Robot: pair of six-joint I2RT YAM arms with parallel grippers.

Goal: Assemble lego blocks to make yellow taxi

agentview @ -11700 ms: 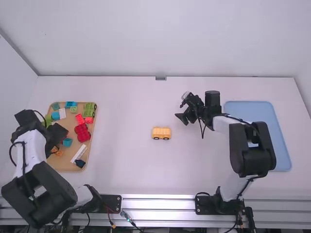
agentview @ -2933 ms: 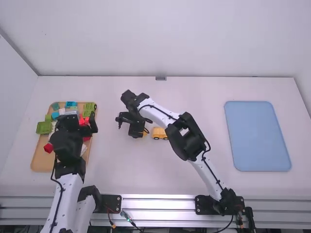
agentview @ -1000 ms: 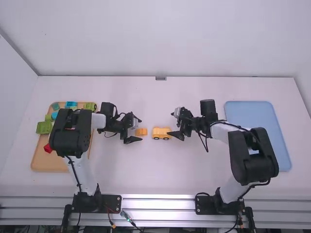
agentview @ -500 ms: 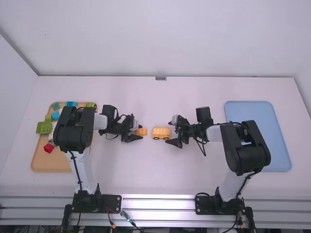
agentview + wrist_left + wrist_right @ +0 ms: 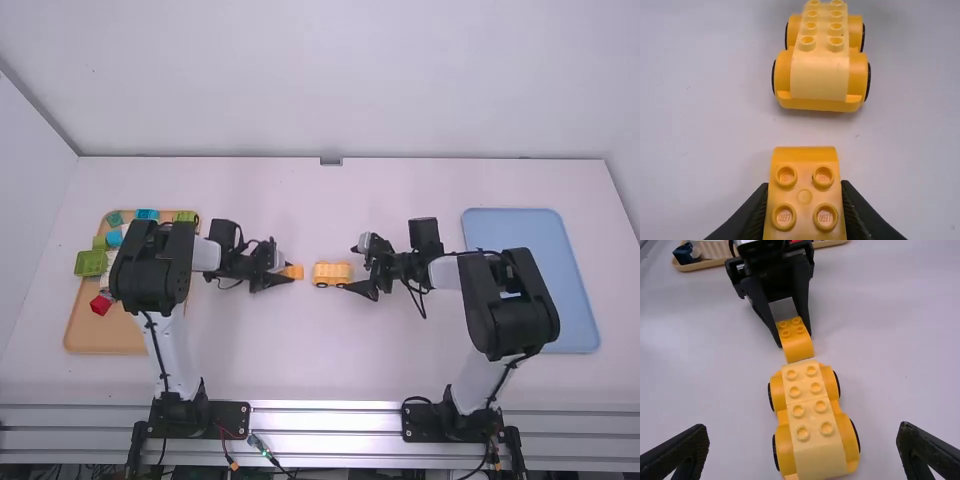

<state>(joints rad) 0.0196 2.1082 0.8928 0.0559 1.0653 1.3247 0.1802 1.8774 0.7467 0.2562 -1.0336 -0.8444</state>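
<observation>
My left gripper (image 5: 287, 273) is left of the wheeled yellow car body (image 5: 332, 273), with a curved yellow block (image 5: 293, 272) at its fingertips. In the left wrist view, that gripper (image 5: 805, 192) is shut on the curved block (image 5: 804, 196), whose rounded end faces the car body (image 5: 820, 70) across a gap. My right gripper (image 5: 348, 279) is at the car body's right end. Seen from the right wrist, this gripper (image 5: 802, 442) has its fingers wide apart either side of the car body (image 5: 812, 420), touching neither flank. Pale yellow studded bricks top the car body.
A tan tray (image 5: 105, 339) at the left holds coloured blocks beneath the left arm. One green block (image 5: 90, 263) lies at its left rim. A blue tray (image 5: 532, 285) lies at the right, partly under the right arm.
Since a second ago my left gripper has closed on the curved block. The right gripper has moved slightly left and nearer the camera, to the car body's right end.
</observation>
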